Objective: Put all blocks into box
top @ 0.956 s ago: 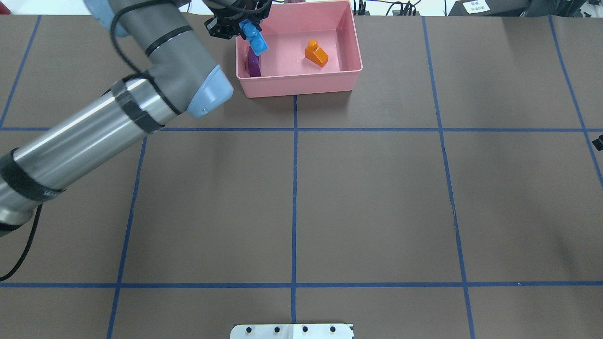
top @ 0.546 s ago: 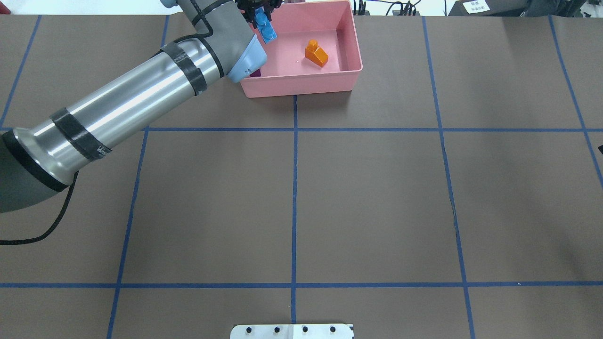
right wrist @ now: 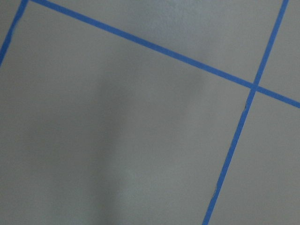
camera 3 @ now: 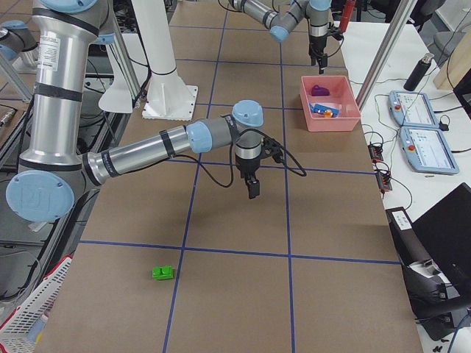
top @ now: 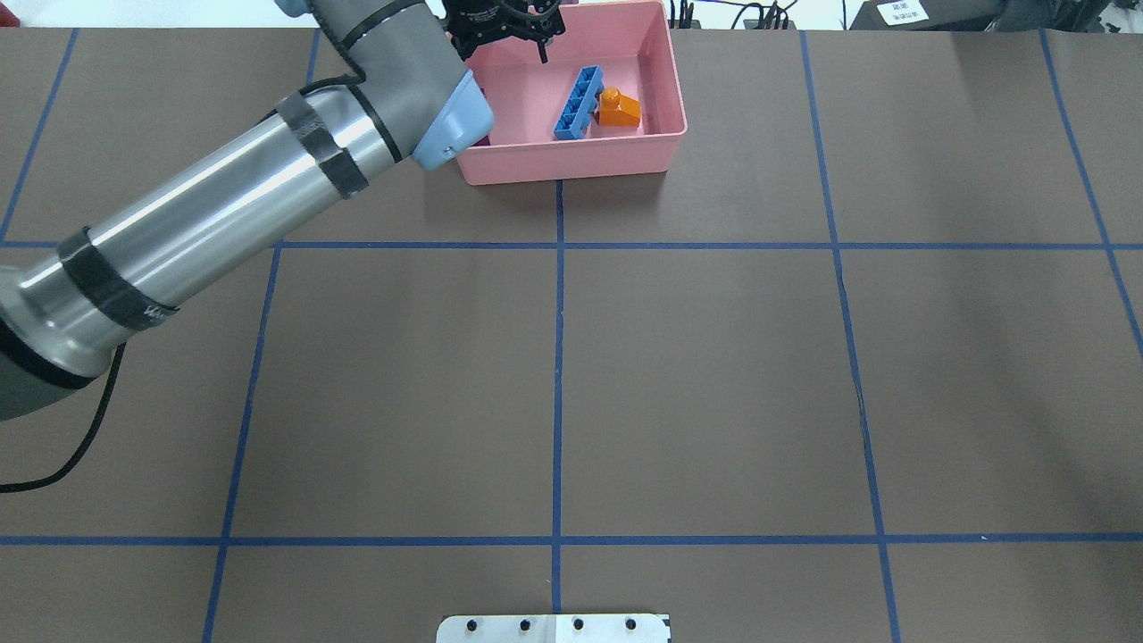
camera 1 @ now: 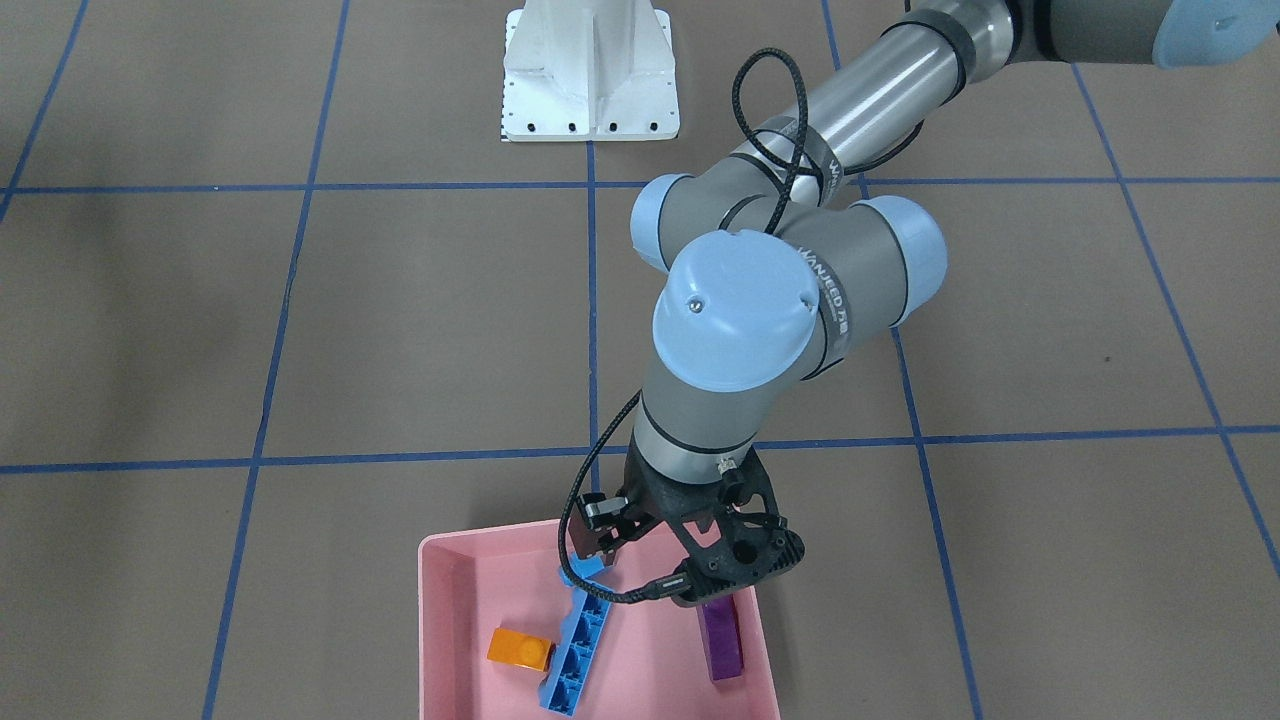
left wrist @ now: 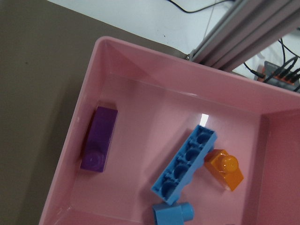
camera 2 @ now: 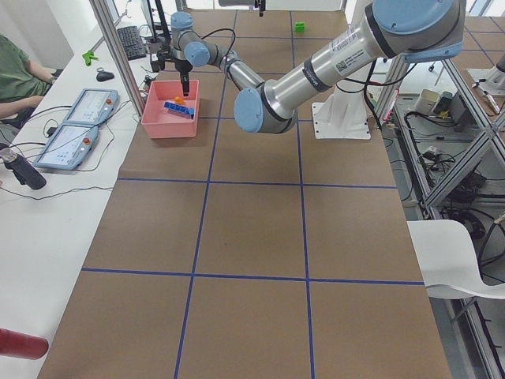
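Hovering over the shallow pale pink plastic box, the left hand has its two fingers spread apart and carries nothing. Four bricks lie inside the box. The long blue four-stud plastic brick rests on its side with the hollow underside showing. It touches the orange one-stud plastic brick near one end. The small blue one-stud plastic brick sits just beside its other end. The purple elongated plastic brick lies along a box wall, apart from these three.

Only the green two-stud plastic brick is outside the box. It sits on the brown papered surface, well apart from the box, toward the robot's right end. The right hand hangs above the surface, roughly between the box and this green brick. Only a side view shows it, so I cannot tell if its fingers are spread or closed.

I judge that the task is nearly complete and that the right arm should take the last brick, because it is much nearer than the left. Seen from the right hand, the green brick lies on the side away from the box. The brick is too small here to read its long axis surely, so the hand should check this before closing.
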Robot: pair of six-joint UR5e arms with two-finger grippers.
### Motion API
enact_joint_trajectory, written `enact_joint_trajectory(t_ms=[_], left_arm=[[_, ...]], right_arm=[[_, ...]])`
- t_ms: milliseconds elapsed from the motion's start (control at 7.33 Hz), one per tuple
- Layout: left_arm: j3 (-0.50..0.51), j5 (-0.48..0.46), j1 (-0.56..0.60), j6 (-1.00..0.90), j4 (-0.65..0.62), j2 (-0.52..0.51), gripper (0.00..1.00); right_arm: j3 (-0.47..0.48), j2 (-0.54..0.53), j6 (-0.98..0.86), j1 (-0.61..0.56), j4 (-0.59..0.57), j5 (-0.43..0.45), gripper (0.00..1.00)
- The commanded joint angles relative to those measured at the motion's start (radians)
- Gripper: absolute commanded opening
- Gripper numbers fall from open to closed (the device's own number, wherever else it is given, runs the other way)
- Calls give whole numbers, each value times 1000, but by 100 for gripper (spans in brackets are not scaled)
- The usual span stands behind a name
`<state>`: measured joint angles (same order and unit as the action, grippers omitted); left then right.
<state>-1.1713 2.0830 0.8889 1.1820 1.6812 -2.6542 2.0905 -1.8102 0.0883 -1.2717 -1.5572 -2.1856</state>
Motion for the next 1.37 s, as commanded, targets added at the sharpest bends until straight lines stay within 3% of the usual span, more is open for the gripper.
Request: enact_joint_trajectory(t_ms=[0,137,410,546,819,1229], left_arm=[[-451,26,2,-263,-180,347,100],[-664,23,4,-404,-183,590,100],[-854,25,50,-612,-181,886,100],[-872,63,94,-692,-181,943,100],[-877,101,107,-696,-181,947,100],[-889,103,105,-661,-179,944,100]], right_arm=[[-1,-133,92,0,160,1,99],[-9,-212,112,0,258,1,99],[-88,-338,126,2,491,-2,99],[-172,-368,126,2,611,-3,99],[-353,-411,140,3,837,-25,99],[-426,-439,140,85,835,-37,99]])
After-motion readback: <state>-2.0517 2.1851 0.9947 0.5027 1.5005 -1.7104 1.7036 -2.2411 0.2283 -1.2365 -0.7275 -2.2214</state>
